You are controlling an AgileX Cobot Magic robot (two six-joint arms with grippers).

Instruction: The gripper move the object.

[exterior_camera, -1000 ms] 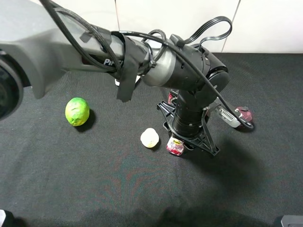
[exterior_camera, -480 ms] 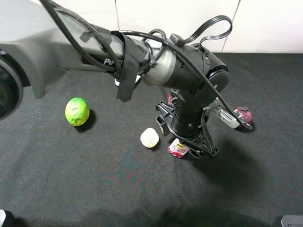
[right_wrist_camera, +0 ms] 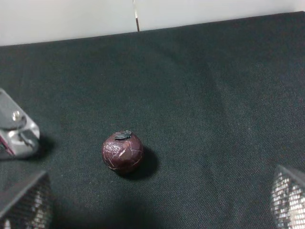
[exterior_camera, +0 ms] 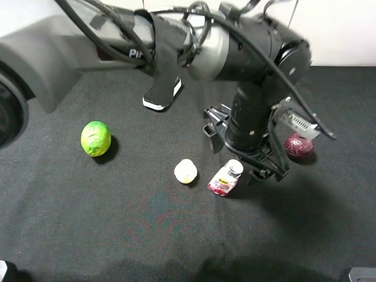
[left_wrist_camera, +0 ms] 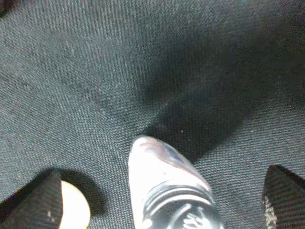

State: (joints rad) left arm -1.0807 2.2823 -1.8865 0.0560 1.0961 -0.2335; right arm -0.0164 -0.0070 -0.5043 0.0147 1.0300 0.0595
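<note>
1. The object (exterior_camera: pixel 225 178): a small clear plastic bottle with a white screw cap and a red-pink label bearing a yellow mark. It is sitting near the middle of the tabletop (exterior_camera: pixel 117 235), which is covered in coarse woven black cloth. Whether it is standing or lying is unclear.
2. Left gripper (left_wrist_camera: pixel 164 202): a black two-fingered claw with textured pads. It is hanging over the bottle with its fingers spread wide, one either side and neither touching.
3. Right gripper (right_wrist_camera: pixel 155 202): its fingers are standing wide apart and holding nothing.
4. Cream ball (exterior_camera: pixel 185 171): round and matte, lying just beside the bottle.
5. Green fruit (exterior_camera: pixel 96 138): round with dimpled skin, lying towards the left edge.
6. Dark red fruit (exterior_camera: pixel 298 145): round and wrinkled, lying towards the right edge.
</note>
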